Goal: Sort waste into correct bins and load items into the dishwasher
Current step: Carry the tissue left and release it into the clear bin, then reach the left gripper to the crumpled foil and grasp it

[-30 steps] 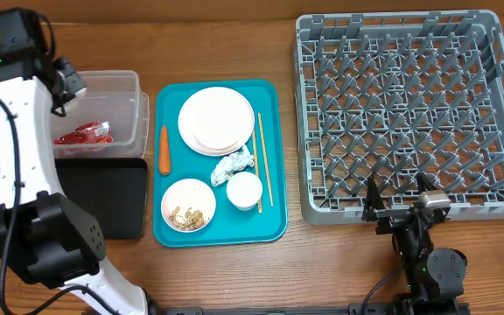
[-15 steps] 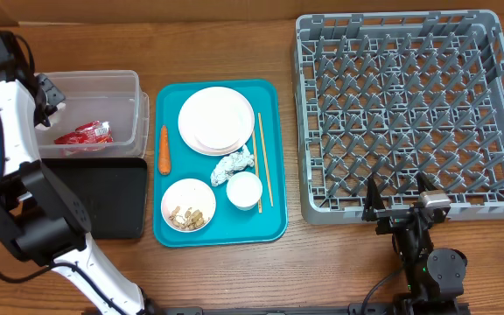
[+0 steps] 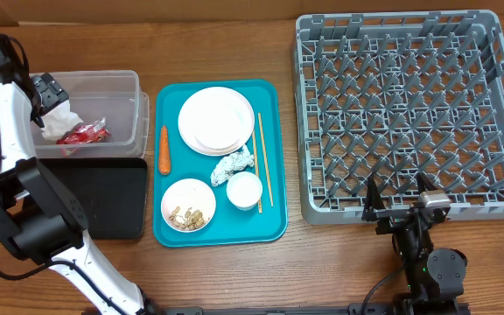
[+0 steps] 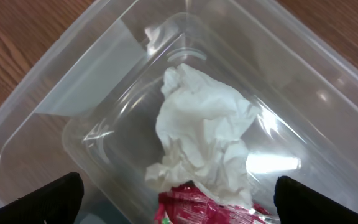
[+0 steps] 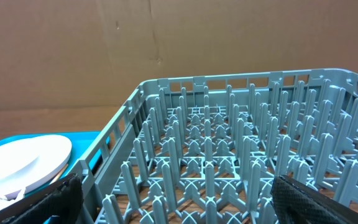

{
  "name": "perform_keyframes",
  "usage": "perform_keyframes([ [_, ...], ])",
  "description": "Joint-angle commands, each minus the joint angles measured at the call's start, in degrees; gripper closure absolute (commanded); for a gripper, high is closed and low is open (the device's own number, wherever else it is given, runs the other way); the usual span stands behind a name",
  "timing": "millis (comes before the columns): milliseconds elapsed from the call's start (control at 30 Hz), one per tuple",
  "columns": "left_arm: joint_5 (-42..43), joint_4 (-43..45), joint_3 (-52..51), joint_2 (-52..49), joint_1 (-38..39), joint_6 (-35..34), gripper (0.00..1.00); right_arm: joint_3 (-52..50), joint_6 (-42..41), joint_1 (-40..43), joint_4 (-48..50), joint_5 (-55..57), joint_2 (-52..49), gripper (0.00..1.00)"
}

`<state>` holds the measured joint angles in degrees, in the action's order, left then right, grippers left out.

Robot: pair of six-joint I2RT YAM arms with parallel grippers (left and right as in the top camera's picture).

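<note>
My left gripper (image 3: 51, 93) hovers open over the left end of the clear bin (image 3: 103, 77). In the left wrist view the gripper (image 4: 176, 182) has nothing between its fingers. Below it a crumpled white tissue (image 4: 204, 134) rests loose on the red snack wrapper (image 4: 210, 208) inside the clear bin (image 4: 73, 93). From overhead the tissue (image 3: 58, 125) and wrapper (image 3: 87, 133) lie together. My right gripper (image 3: 398, 199) stands open and empty at the dishwasher's (image 3: 409, 105) near edge, facing its pegs (image 5: 229, 124).
The teal tray (image 3: 269, 223) holds stacked plates (image 3: 216, 120), a bowl of food scraps (image 3: 188, 205), a cup (image 3: 244, 190), chopsticks (image 3: 264, 157), a carrot (image 3: 164, 150) and a crumpled silvery-white wad (image 3: 233, 166). The black bin (image 3: 103, 197) lies in front of the clear one.
My left gripper has opened and shifted to the tub's left end. The white tissue now lies in the clear bin on the wrapper. The right arm has not moved.
</note>
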<state>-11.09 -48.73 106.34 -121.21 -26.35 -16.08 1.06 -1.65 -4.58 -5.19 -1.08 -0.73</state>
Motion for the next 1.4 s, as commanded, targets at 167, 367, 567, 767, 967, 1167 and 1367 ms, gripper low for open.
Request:
perform_keyframes([
  [167, 12.74, -4.33, 2.58, 11.63, 3.56, 1.29, 0.02, -0.61, 0.13, 0.13, 0.39, 0.15, 0.57, 0.0],
  [367, 20.98, -14.03, 2.58, 17.75, 9.14, 1.33, 0.02, -0.61, 0.13, 0.13, 0.39, 0.15, 0.57, 0.0],
  [567, 21.27, -23.52, 2.45, 17.77, 17.18, 3.32, 0.1, -0.61, 0.13, 0.13, 0.39, 0.15, 0.57, 0.0],
  [767, 21.24, -27.26, 2.01, 16.04, 26.32, 6.14, 0.16, -0.61, 0.13, 0.13, 0.37, 0.15, 0.57, 0.0],
  [967, 21.2, -28.68, 1.77, 14.27, 34.36, 11.76, 0.05, -0.61, 0.13, 0.13, 0.39, 0.15, 0.57, 0.0],
  [1167, 21.11, -29.46, 1.75, 11.52, 40.09, 12.26, 0.0, -0.61, 0.13, 0.13, 0.39, 0.15, 0.57, 0.0],
  [1367, 21.16, -32.02, 1.75, 8.28, 43.56, 12.26, 0.0, -0.61, 0.13, 0.13, 0.39, 0.15, 0.57, 0.0],
])
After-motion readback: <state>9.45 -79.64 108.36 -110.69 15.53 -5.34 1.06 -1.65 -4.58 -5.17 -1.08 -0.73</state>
